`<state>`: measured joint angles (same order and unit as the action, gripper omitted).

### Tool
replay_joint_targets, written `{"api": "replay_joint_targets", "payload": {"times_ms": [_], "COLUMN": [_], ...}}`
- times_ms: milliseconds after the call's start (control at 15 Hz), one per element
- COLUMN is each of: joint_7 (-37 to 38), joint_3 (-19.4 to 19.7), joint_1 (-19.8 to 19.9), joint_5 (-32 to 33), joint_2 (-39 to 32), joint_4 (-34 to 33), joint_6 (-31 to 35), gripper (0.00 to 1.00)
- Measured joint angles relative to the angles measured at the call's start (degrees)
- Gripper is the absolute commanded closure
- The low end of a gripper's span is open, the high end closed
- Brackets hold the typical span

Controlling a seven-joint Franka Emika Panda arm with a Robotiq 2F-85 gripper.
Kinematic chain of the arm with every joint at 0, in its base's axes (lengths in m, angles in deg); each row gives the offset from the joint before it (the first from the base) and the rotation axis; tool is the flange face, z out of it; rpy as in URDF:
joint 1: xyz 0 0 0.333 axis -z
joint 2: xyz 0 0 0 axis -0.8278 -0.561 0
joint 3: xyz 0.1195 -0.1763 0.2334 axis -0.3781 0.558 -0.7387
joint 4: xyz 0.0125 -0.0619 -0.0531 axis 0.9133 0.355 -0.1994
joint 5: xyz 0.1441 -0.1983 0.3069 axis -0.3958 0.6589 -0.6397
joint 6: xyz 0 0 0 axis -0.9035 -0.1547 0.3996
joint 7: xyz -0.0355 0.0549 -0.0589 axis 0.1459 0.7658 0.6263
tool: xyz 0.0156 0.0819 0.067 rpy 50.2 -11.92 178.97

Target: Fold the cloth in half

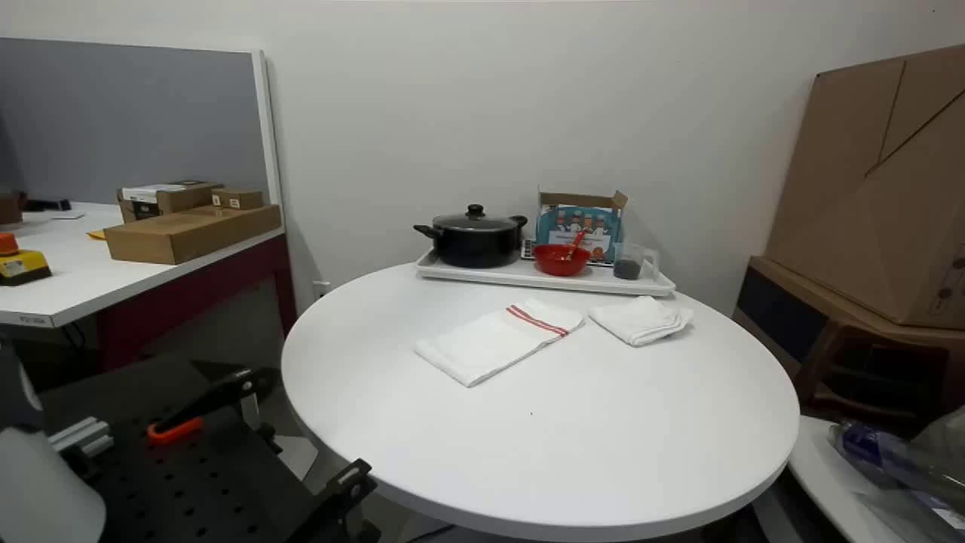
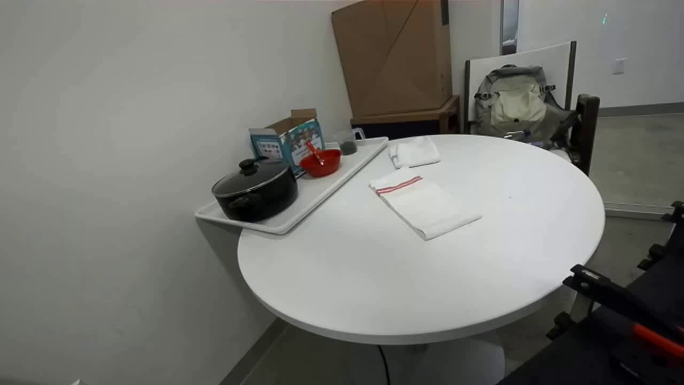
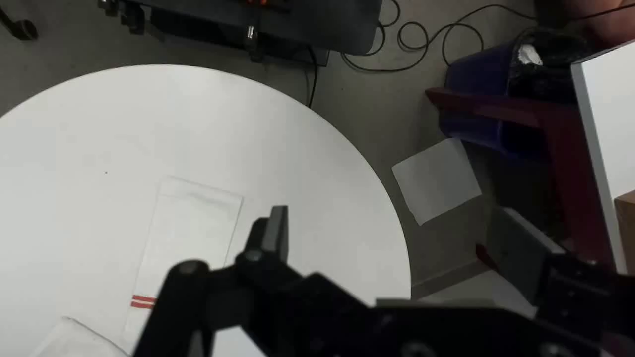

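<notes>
A white cloth with two red stripes near one end lies flat as a rectangle on the round white table; the cloth shows in both exterior views and in the wrist view. A second white cloth lies in a smaller folded bundle beside its striped end; this bundle also shows in an exterior view and at the wrist view's lower edge. My gripper is open with nothing between its fingers. It is above the table's edge, apart from both cloths, and partly hides the striped cloth. The gripper is out of both exterior views.
The round table has a white tray at its wall side. On the tray stand a black pot, a red bowl, a measuring cup and a blue box. A desk with boxes stands nearby.
</notes>
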<state>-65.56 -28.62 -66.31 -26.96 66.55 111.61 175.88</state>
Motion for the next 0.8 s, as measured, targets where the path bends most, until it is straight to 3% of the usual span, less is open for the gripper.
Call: {"api": "replay_joint_targets", "payload": {"times_ms": [467,800], "joint_7": [0.93,9.78], "joint_3": [-0.05,-0.21], "joint_1": [0.26,1.88], "joint_5": [-0.02,-1.11], "joint_2": [0.0,-0.58], "joint_4": [0.3,6.14], "joint_6": [1.65,17.89], "gripper": [0.0,0.0]}}
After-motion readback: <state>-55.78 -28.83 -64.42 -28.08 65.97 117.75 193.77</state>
